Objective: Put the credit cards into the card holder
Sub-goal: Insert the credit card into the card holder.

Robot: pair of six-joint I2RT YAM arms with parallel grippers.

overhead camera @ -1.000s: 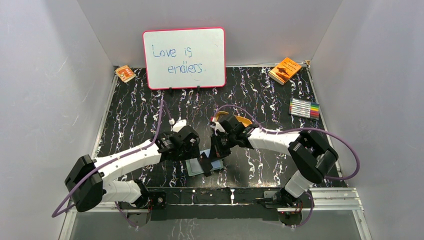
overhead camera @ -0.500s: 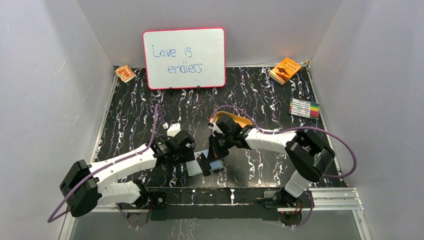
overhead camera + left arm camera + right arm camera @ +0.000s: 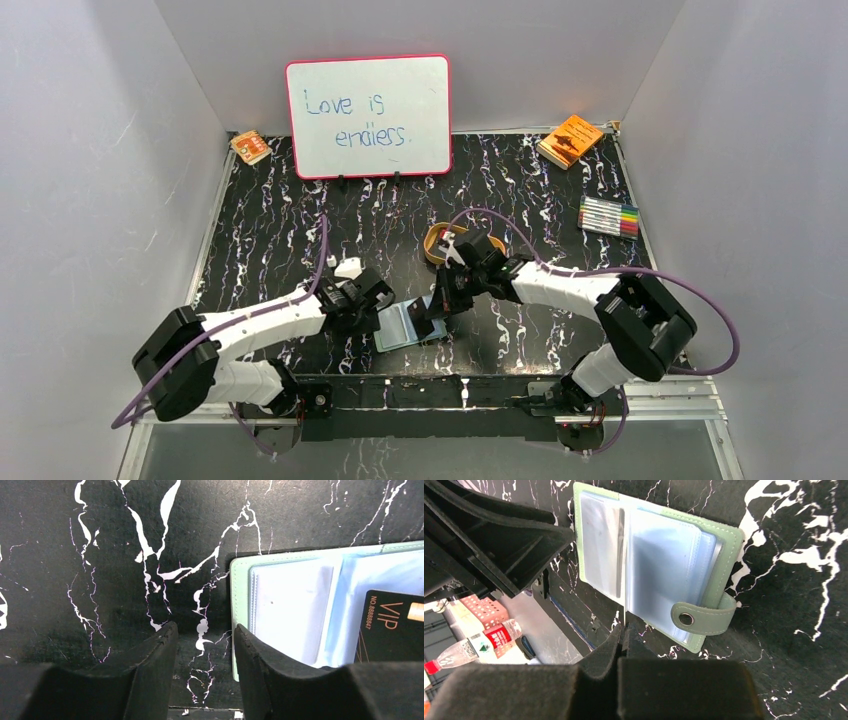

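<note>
The left tool [image 3: 204,632] is at the left edge of the card holder [image 3: 290,605]. Its jaws are standing narrowly apart over bare tabletop [image 3: 100,555], gripping nothing. The card holder is lying open with its clear sleeves facing up. Over those sleeves a black credit card [image 3: 395,630] is hanging, and the right tool [image 3: 623,632] is pinching it tight.

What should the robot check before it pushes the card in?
1. card holder lying open, sleeves facing up: ok.
2. right gripper shut on the credit card: ok.
3. Card's edge lined up with a sleeve opening: cannot tell.
4. left gripper pinning the holder down: cannot tell; its jaws are open at the holder's edge.
5. snap strap clear of the sleeves: no; it lies over their edge.
</note>
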